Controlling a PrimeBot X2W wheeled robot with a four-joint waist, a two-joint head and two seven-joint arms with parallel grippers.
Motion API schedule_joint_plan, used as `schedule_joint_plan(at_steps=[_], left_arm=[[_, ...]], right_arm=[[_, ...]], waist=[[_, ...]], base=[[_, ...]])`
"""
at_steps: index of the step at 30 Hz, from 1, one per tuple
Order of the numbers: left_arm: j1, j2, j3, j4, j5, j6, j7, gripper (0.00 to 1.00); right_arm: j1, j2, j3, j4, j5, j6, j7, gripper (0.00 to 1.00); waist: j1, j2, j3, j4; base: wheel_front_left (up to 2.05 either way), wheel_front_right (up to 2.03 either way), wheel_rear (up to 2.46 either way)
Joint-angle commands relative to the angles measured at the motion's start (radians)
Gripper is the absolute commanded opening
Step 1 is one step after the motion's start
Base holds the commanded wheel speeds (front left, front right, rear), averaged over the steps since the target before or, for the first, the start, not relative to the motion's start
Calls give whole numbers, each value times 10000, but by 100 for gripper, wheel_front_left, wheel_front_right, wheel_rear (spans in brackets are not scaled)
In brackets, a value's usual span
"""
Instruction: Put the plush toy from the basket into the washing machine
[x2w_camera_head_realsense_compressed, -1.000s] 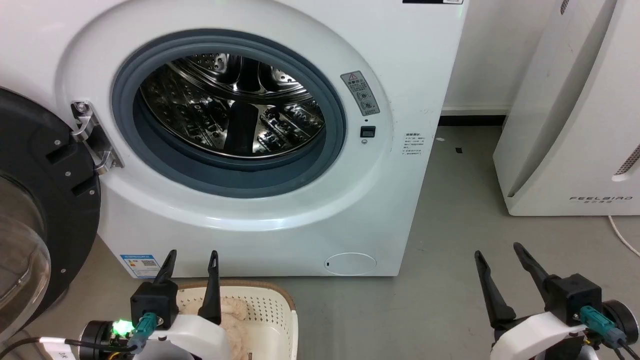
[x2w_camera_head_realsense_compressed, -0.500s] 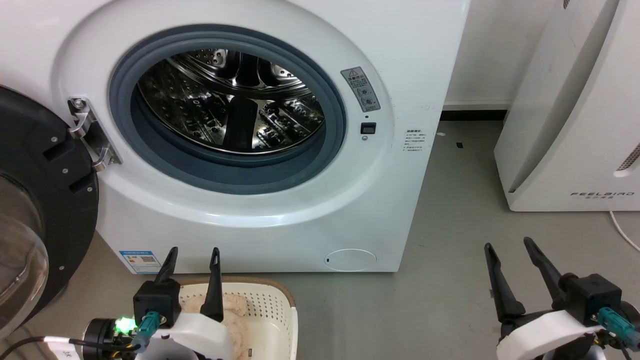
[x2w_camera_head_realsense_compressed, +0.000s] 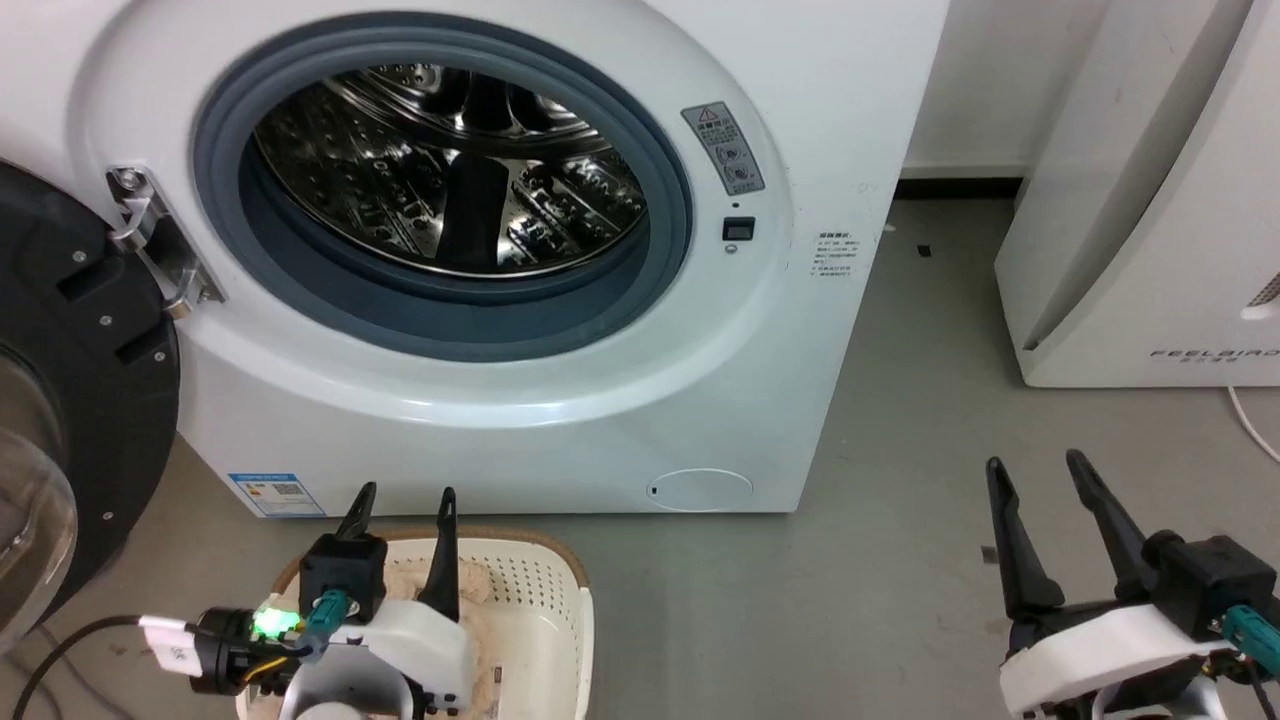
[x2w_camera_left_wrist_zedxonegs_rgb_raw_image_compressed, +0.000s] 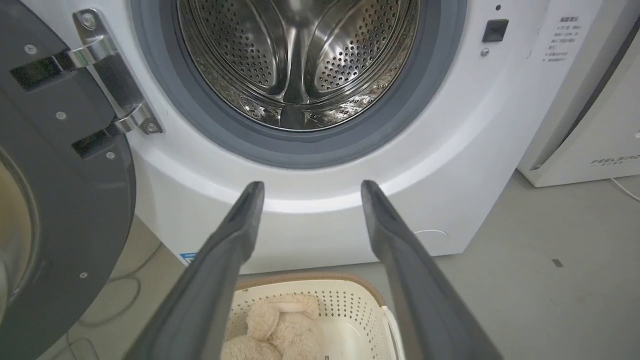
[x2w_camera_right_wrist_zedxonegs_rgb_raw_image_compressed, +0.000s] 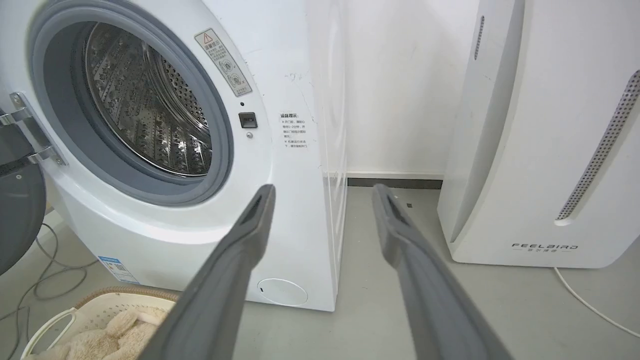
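Plush toy (x2w_camera_left_wrist_zedxonegs_rgb_raw_image_compressed: 282, 332) is being cradled in the basket (x2w_camera_left_wrist_zedxonegs_rgb_raw_image_compressed: 350, 310) on the floor (x2w_camera_head_realsense_compressed: 900, 580), just in front of the washing machine (x2w_camera_head_realsense_compressed: 800, 330). The left gripper (x2w_camera_head_realsense_compressed: 408, 490) is being held above the basket, fingers apart and pointing toward the machine's front. The right gripper (x2w_camera_head_realsense_compressed: 1033, 460) is being held over bare floor, well off to the side, jaws also apart. The machine's door (x2w_camera_head_realsense_compressed: 90, 330) is being shown swung open.

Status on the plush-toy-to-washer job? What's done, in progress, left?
Done: the washing machine has its door open, and the drum is empty. In hand: the left gripper hovers open above the basket, with nothing gripped. The right gripper is open and empty. Left: grasp the plush toy, which lies in the basket, lift it and put it in the drum.
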Motion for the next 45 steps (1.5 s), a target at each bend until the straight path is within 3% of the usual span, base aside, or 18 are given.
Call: schedule_joint_plan(at_steps=[1,20,31,45], left_arm=[[-297,74,-78,317,67,-74,-112,100],[-2187,715,-660,3546,-17,-816,464,100],[-3108,1370,-1327,4917,-288,-964,1432,100],[-4593,2427,-2315,6397,119,-1021,2381,100]], right_arm=[[-215,-1,-19,-97,142,-3,-108,100],[-883,-2,-9,-247,782,-4,-483,100],[-1384,-2,52,-347,1259,-5,-713,100],[-2182,-3,-15,-668,1767,-6,-1005,100]], waist=[[0,0,127,-26],[0,0,1401,-352],[0,0,2452,-630],[0,0,4516,-982]], base=[[0,0,0],[0,0,0],[0,0,0],[0,0,0]])
